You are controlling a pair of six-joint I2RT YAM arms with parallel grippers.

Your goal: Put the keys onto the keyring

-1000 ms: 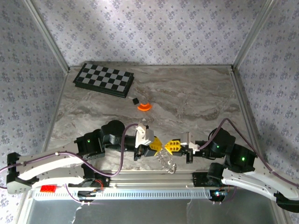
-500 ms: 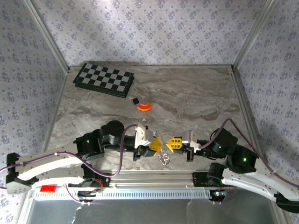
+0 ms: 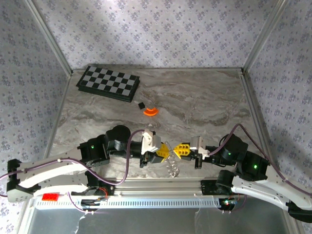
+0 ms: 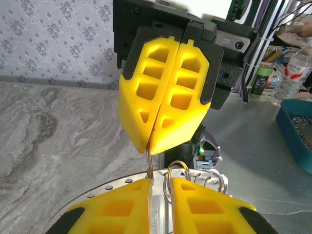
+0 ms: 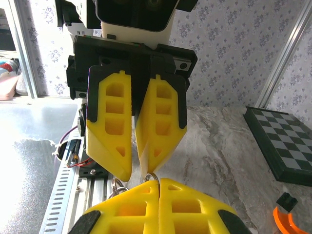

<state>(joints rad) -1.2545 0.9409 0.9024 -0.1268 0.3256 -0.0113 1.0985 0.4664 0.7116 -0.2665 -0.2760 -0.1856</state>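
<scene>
1. Over the near edge of the table [image 3: 204,102], the right gripper [image 5: 158,185] is pinched together on a loop of the keyring [image 3: 172,167], probably steadying it.
2. Facing it, the left gripper [image 4: 160,182] has fingers narrowly apart.
3. Its fringe dangles beneath both tips.

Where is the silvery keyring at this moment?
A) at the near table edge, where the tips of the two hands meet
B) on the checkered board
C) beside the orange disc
A: the top view shows the keyring just below where the left hand and the right hand meet tip to tip.
</scene>
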